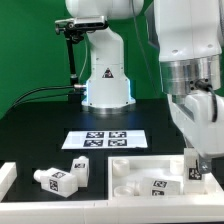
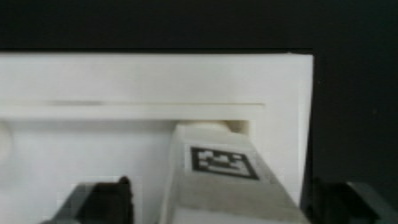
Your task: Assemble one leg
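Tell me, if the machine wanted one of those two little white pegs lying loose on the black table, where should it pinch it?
Probably the nearer peg, across its long sides, which carry tags just as the top does. It lies on its side in the open, apart from the tray-like piece, so coming straight down from above looks easiest. The tool is over at the exterior view's right, where another leg stands between its fingers.

Exterior view: you get bright, even light from above, w/ glare blowing out the white arm (image 1: 190,40) and a cool blue glow at the base (image 1: 106,92). The black table (image 1: 40,125) stays dark, shadows soft. Low res, slightly grainy. Wrist view: soft all over, the white tray (image 2: 160,75) overexposed, the fingers (image 2: 103,202) dark and blurred, tag (image 2: 222,162) fuzzy.
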{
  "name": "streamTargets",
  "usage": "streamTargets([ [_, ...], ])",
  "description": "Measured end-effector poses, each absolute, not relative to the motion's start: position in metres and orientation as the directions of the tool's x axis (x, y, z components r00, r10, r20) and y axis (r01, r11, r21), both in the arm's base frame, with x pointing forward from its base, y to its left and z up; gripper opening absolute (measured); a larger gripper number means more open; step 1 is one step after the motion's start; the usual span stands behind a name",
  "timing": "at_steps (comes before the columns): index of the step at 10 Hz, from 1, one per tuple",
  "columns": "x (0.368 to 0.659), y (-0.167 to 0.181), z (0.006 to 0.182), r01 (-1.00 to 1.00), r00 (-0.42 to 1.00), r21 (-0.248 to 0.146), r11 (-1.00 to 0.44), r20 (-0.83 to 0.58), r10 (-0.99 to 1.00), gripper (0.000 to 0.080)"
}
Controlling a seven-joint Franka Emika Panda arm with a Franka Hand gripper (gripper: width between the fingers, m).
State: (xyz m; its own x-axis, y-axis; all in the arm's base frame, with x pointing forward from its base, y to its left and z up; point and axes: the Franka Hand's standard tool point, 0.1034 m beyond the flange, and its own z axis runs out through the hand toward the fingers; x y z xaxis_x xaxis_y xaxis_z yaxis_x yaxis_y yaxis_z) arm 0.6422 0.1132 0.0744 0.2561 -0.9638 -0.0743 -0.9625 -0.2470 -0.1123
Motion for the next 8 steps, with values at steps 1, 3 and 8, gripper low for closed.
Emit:
streamTargets([
  [1,0.6448,0.1081,0.0763,-0.89,0.446,-0.13,-0.438,-0.048,-0.894,0.0609],
  [3,0.6463,0.1031,0.076,-0.721,0.686,-0.137,-0.679,-0.002,-0.728,0.0641],
  [8,0.6449,0.1085,0.0761,-0.347,0.933,-0.053,-0.936,0.077,-0.35,0.0648],
])
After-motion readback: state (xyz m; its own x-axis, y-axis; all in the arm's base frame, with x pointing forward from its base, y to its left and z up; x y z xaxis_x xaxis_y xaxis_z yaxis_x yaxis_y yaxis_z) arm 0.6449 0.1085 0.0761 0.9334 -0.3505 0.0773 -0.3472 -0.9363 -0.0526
